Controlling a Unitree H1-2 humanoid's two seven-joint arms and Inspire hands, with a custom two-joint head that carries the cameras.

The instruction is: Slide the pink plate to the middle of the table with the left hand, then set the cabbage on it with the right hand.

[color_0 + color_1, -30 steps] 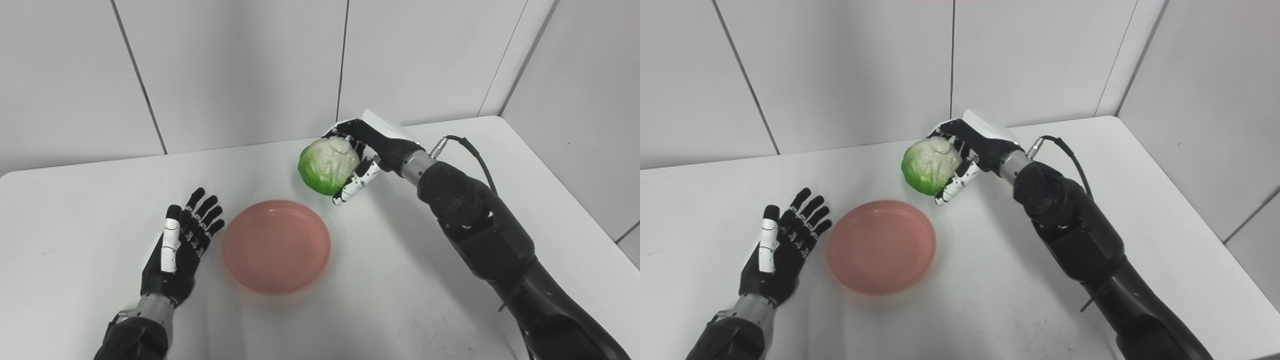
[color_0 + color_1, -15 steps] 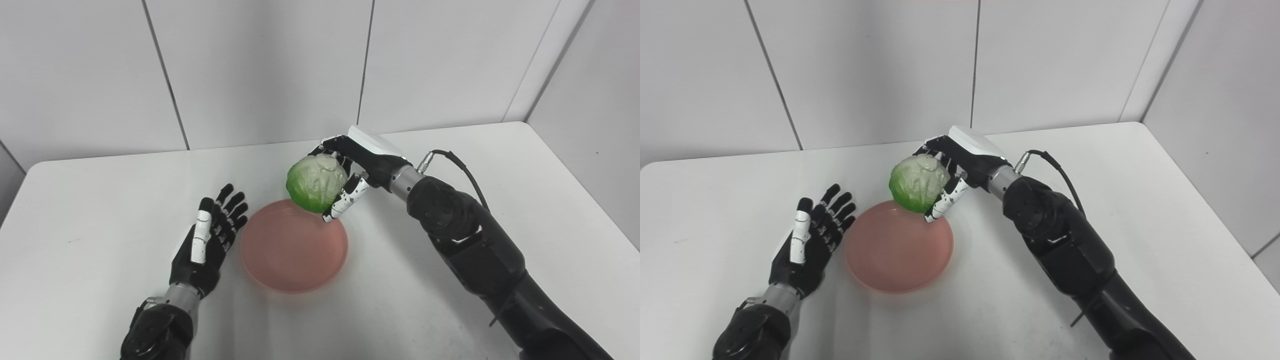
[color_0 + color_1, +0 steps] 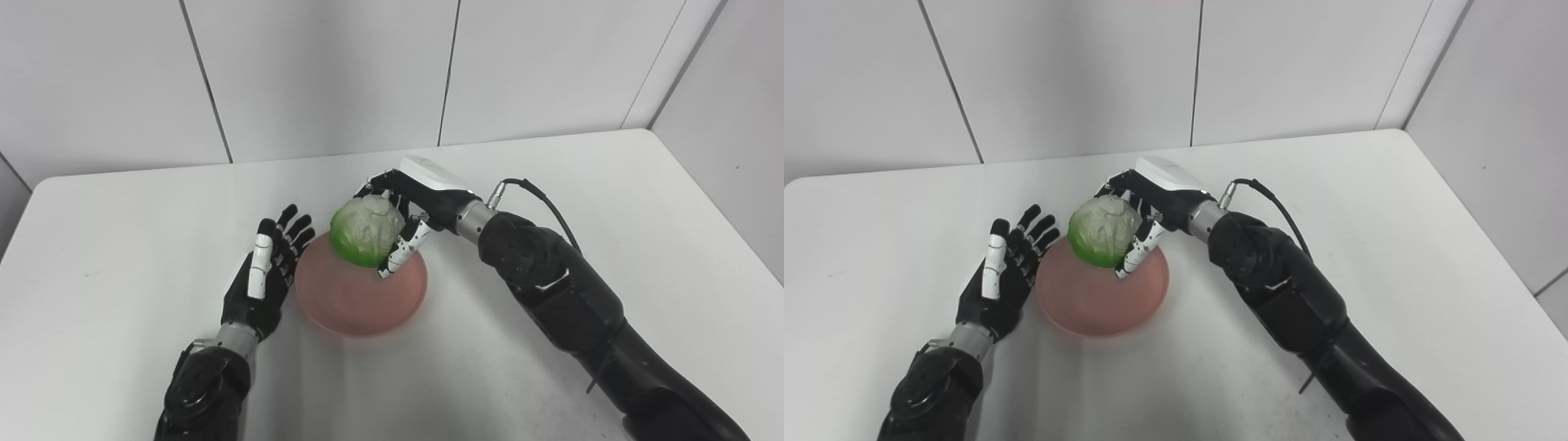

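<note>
One cabbage [image 3: 366, 231], one pink plate [image 3: 361, 294], two hands on the white counter [image 3: 551, 184]. The right hand [image 3: 422, 202] is gripping the cabbage, fingers [image 3: 401, 251] wrapping its near and far sides, and is holding it over the far part of the plate; whether the cabbage is touching the plate cannot be told. The left hand [image 3: 266, 275] is held with its palm toward the plate, fingers spread and holding nothing, with the plate's rim just beside its fingertips, on the side toward the right hand.

white table [image 3: 612, 184], pale panelled walls [image 3: 324, 73]
</note>
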